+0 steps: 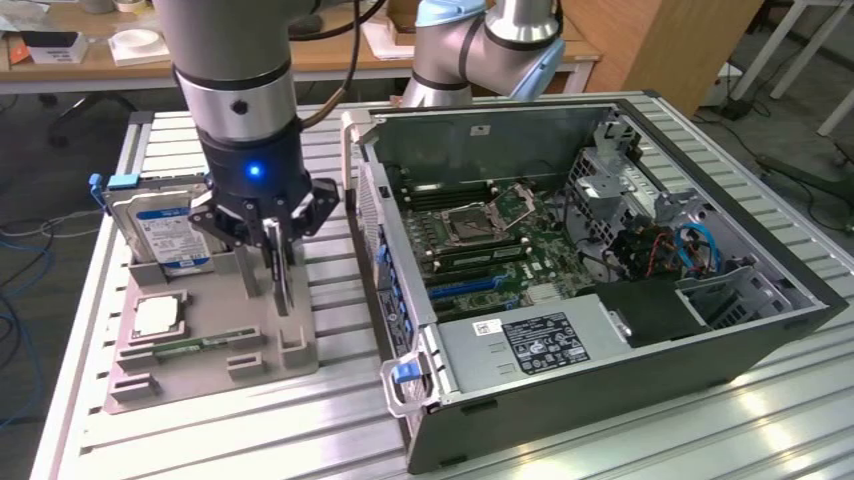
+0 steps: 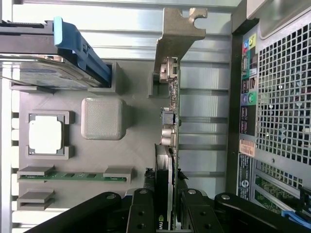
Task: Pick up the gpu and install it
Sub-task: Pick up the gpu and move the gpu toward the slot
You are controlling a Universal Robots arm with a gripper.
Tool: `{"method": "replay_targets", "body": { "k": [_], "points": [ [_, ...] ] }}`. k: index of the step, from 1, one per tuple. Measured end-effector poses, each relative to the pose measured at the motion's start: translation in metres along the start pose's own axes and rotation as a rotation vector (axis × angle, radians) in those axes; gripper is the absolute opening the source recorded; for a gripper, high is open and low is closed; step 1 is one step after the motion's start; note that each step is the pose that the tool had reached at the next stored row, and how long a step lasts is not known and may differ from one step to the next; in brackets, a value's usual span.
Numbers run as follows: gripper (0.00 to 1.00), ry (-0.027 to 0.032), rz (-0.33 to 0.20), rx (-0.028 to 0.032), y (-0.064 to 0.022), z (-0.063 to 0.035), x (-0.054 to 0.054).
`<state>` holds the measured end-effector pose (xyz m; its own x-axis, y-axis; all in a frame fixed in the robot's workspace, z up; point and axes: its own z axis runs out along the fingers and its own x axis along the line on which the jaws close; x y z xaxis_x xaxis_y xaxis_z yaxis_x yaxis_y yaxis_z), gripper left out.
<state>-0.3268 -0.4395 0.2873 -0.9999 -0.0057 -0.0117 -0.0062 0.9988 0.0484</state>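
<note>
Two fingers of the gripper pinch the card we want. It stands on edge at the gray holder and runs twelve to six in the exterior view, with the computer case at three o'clock.

Matt grey plastic tray; silvery metal bracket on gpu; ribbed metal table.

Bright even light; glare on table; soft shadows.

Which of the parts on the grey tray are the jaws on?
The gpu: the thin green card standing on edge, silvery bracket at one end, clamped between the jaws. The hard drive, processor and memory stick sit apart.
</note>
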Motion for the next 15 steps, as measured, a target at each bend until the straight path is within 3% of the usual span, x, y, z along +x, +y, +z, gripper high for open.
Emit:
{"method": "replay_targets", "body": {
  "k": [15],
  "points": [
    [0.27, 0.0, 0.0, 0.0, 0.0005, -0.0105, -0.0001]
  ]
}}
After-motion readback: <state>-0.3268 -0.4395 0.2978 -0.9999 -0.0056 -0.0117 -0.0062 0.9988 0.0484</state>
